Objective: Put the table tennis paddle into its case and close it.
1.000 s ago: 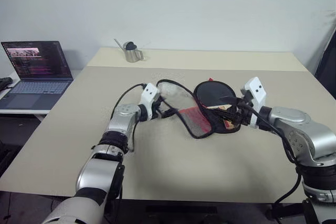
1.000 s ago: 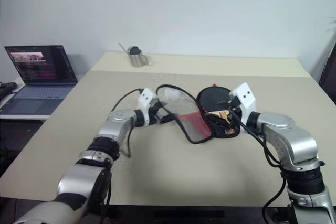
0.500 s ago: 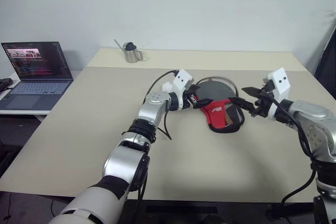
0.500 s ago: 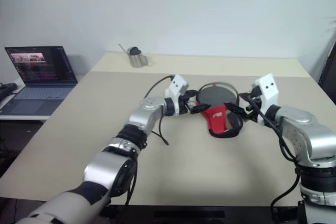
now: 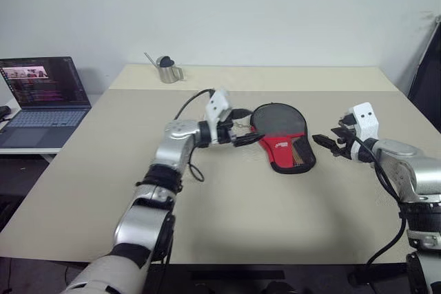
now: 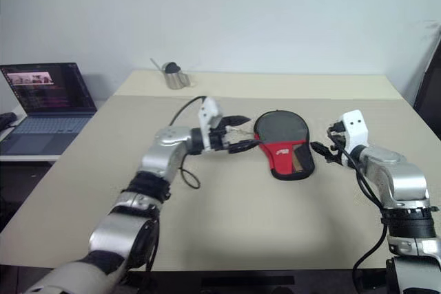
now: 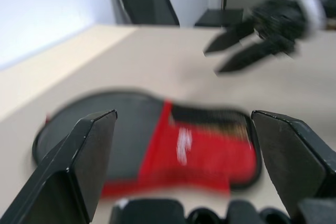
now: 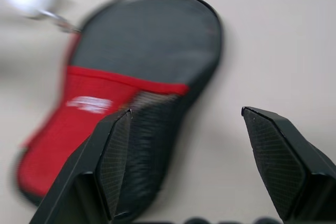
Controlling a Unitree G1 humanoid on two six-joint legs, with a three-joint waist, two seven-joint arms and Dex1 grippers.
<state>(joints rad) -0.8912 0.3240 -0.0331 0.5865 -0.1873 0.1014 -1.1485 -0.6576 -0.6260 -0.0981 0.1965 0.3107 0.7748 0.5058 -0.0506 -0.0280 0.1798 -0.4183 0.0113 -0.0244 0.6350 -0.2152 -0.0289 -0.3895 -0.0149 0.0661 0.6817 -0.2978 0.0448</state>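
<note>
Beige table (image 5: 227, 218): the case (image 5: 284, 135) lies flat mid-table between your spread, empty left gripper (image 5: 242, 127) and right gripper (image 5: 329, 144). Zip probably unclosed; tugging it unbraced could drag the case.

Even, soft indoor light; motion-blurred wrist views.

Matt black cloth case (image 5: 284, 134) (red panel, mesh pocket) on a smooth matt table (image 5: 227, 204)

The beige table (image 5: 227, 211) is seen from above by both head eyes; the paddle-shaped black-and-red fabric case (image 7: 157, 150) is viewed close-up from opposite sides by the wrist cameras.
</note>
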